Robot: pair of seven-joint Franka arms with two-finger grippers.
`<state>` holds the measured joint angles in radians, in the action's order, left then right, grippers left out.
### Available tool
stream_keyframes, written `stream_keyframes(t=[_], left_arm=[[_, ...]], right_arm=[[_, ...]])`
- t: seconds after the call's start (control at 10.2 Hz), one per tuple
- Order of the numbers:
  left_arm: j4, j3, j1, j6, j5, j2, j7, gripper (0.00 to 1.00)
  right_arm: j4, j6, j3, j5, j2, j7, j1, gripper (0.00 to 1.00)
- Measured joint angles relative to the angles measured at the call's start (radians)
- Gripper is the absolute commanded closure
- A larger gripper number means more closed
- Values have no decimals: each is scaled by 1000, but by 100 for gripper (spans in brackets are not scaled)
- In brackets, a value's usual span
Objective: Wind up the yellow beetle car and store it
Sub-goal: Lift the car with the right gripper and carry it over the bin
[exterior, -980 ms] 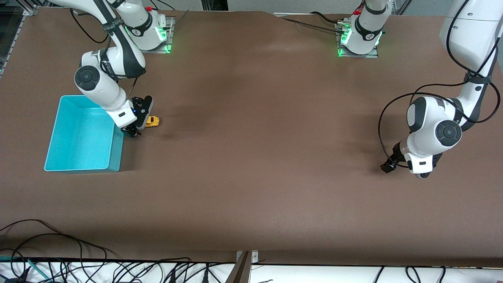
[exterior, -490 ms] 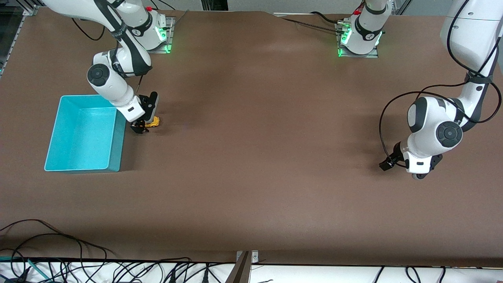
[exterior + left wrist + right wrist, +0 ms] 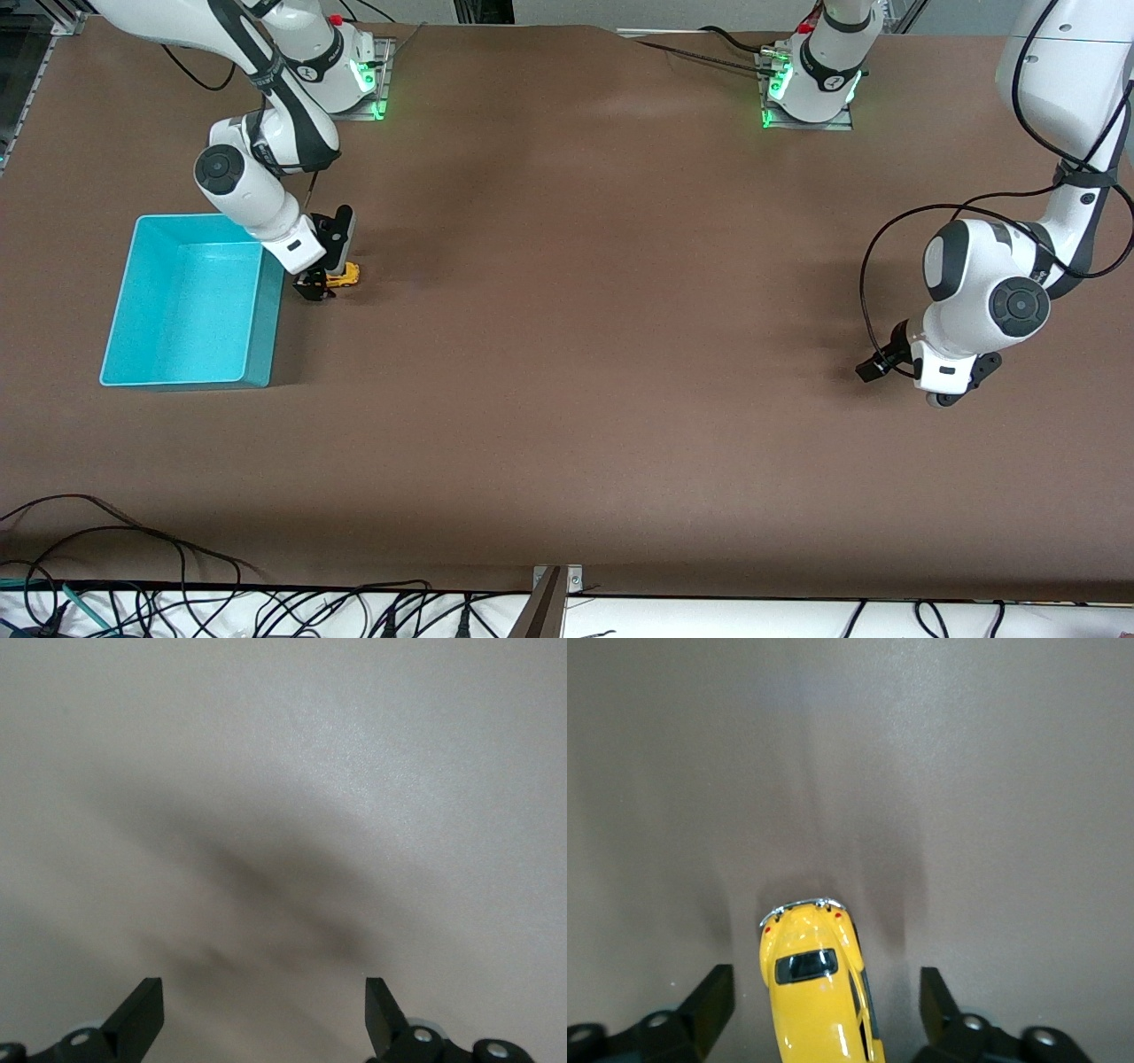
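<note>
The yellow beetle car (image 3: 344, 278) stands on the brown table beside the turquoise bin (image 3: 186, 301), toward the right arm's end. My right gripper (image 3: 319, 288) is low over the car and open. In the right wrist view the car (image 3: 815, 988) lies between the two fingers (image 3: 713, 1001), with a gap on each side, and neither finger touches it. My left gripper (image 3: 873, 369) waits open and empty over bare table at the left arm's end; the left wrist view shows its fingertips (image 3: 142, 1014) spread wide over bare table.
The bin's long wall (image 3: 266, 310) is right beside my right gripper. Cables (image 3: 177, 585) run along the table edge nearest the camera. The arm bases (image 3: 350, 66) stand at the edge farthest from the camera.
My right gripper has moved away from the bin's wall and down over the car, which now sits between its fingers. My left arm has shifted only slightly.
</note>
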<state>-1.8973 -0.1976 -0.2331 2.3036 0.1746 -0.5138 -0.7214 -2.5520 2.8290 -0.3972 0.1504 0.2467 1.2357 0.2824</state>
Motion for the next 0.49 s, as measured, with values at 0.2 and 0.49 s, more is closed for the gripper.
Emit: stream_keyframes(t=[0.2,0.49], left_arm=[[0,0,0,0,0,0,0,0],[0,0,0,-2,0,0,1,0]], right_arm=[[0,4,0,34,1,0,6,78],[-1,6,0,56,-1,1,15,100]])
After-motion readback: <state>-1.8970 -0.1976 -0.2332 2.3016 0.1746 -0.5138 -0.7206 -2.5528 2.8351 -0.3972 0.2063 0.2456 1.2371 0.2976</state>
